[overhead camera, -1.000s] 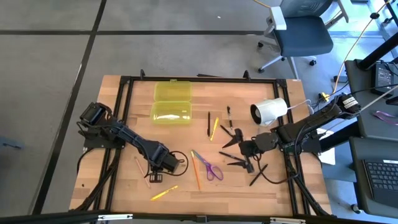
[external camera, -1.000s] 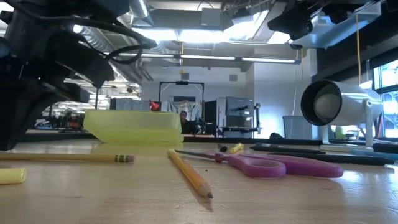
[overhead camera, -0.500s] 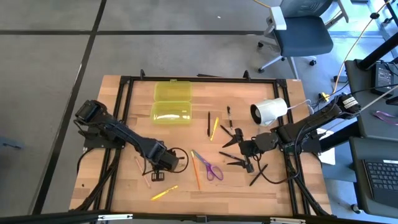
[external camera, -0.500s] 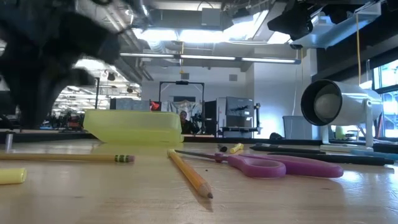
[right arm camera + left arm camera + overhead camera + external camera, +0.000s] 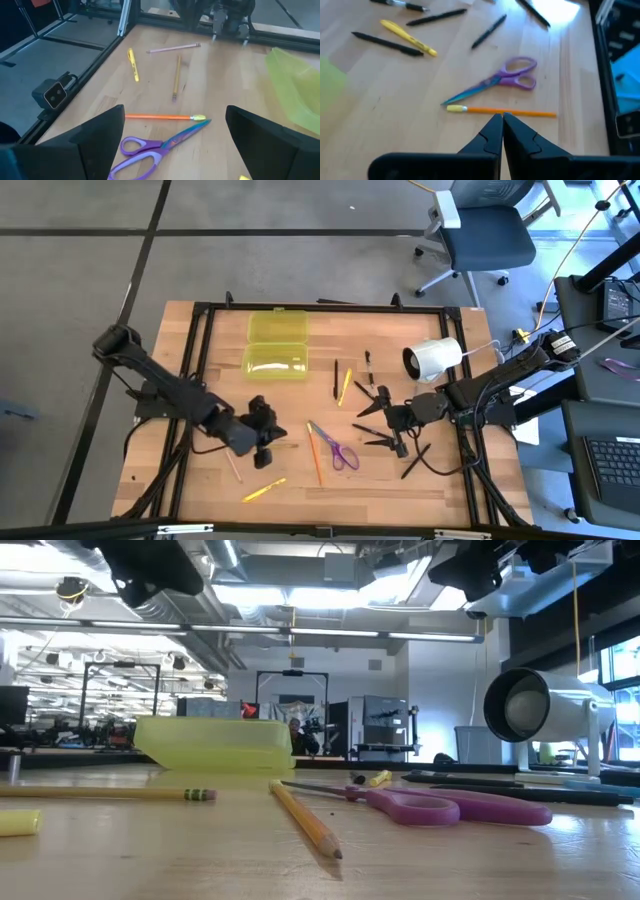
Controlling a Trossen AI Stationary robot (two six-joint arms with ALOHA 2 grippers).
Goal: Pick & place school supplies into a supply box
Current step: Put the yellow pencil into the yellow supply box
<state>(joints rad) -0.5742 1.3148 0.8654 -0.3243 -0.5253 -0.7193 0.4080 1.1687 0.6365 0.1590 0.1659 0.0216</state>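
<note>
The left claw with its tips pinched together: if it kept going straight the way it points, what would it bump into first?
Probably the orange pencil lying just ahead of the shut left gripper, then the purple-handled scissors beyond; depth is hard to judge.

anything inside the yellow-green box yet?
Supply box lies open; both halves look empty from above. Its translucent wall shows nothing inside at table level, though the floor can't be seen there.

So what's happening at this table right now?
Two robot arms are working over scattered school supplies. The left gripper is shut and empty, raised off the wooden table near a tan pencil. The right gripper waits open among black pens. The purple scissors, orange pencil and yellow pen lie loose, and nothing shows inside the supply box, which sits open at the far side.
</note>
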